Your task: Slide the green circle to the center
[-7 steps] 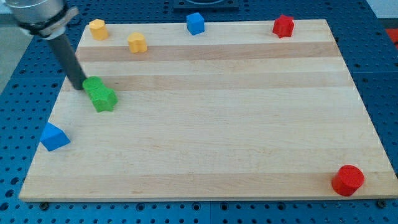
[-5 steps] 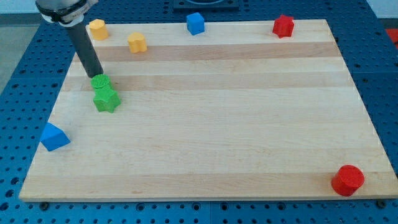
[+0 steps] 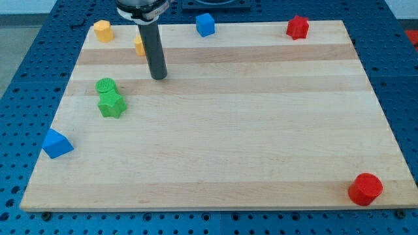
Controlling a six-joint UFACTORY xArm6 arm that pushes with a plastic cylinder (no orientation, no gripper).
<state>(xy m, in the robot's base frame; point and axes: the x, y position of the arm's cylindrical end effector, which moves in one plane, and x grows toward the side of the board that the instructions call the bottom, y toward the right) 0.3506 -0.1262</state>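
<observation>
The green circle (image 3: 105, 85) lies on the wooden board (image 3: 235, 130) at the view's left, touching the green star-shaped block (image 3: 111, 104) just below it. My tip (image 3: 159, 77) rests on the board to the right of the green circle and slightly above it, clearly apart from it. The dark rod rises from the tip toward the view's top.
A yellow block (image 3: 102, 29) sits at the top left. Another yellow block (image 3: 139, 46) is partly hidden behind the rod. A blue block (image 3: 205, 24) is at the top middle, a red block (image 3: 297, 27) top right, a blue triangle (image 3: 57, 143) lower left, a red block (image 3: 364, 189) bottom right.
My tip has left the green circle's upper left side and moved to the right, past it. The green circle shifted slightly and now sits directly above the green star.
</observation>
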